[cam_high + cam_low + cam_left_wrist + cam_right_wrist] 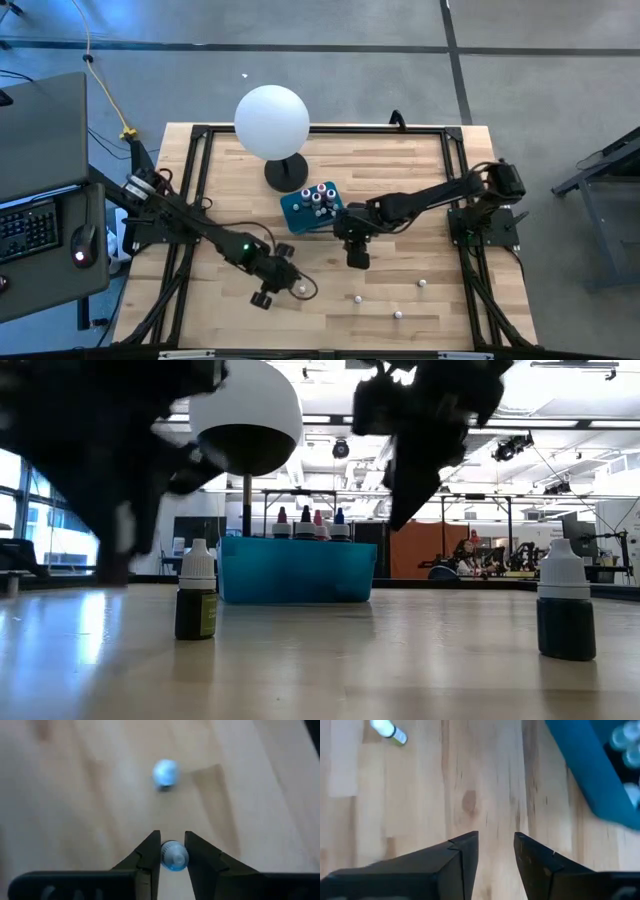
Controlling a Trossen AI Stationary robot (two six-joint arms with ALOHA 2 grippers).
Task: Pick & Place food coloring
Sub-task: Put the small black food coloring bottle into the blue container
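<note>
The left tool (pixel 172 851) is closed on one food coloring bottle (pixel 173 856), whose cap shows pinched between the two dark fingers in the left wrist view. In the high view this tool (pixel 290 283) sits low on the counter (pixel 420 170), toward six o'clock and left of centre. The teal box (pixel 297 212) that already holds several capped bottles lies from it at roughly one o'clock, near but apart. That bearing is what the coming carry turns on. The bottle appears to hang upright, long axis vertical, so it could likely go straight down into a free slot.

The right tool (pixel 357 257) hovers just beside the box on its four o'clock side, fingers parted with nothing between them, bare wood showing in the gap in the right wrist view. It stands closer to the box than the left tool does, and its arm may crowd the approach from that side.

Four loose bottles remain on the counter toward five o'clock: one (pixel 356 297) nearest the left tool, another (pixel 398 315) lower down, and two more to the right of the first. The large white ball lamp (pixel 271 121) stands at the box's eleven o'clock, clear of the likely path.
</note>
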